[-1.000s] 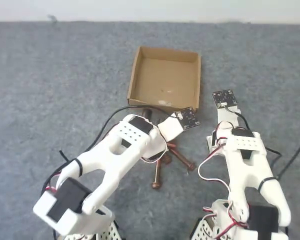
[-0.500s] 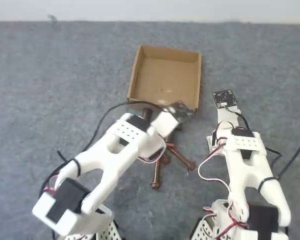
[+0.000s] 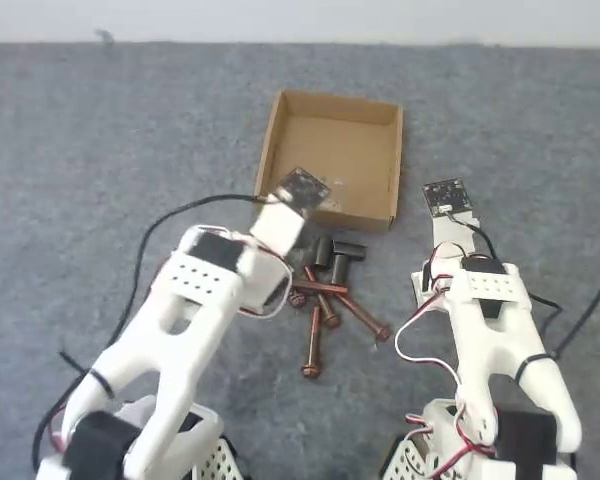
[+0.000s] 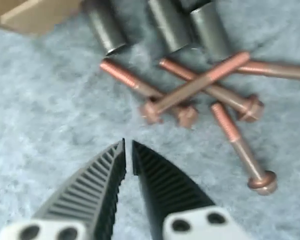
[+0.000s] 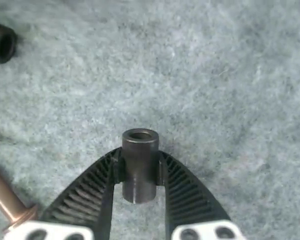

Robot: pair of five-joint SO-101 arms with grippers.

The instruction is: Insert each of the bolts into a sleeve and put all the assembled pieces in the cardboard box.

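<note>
left hand (image 4: 128,146) — pinched together near bolts (image 4: 190,90) | right hand (image 5: 139,156) — wrist view: clamps sleeve (image 5: 139,177)

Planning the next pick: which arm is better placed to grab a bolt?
Left. The left gripper is empty and close to the bolts, while the right gripper is clamped on a sleeve.

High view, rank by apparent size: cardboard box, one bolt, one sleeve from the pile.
1. cardboard box, by far the largest
2. bolt, long and thin
3. sleeve, thicker than the bolt but clearly shorter
</note>
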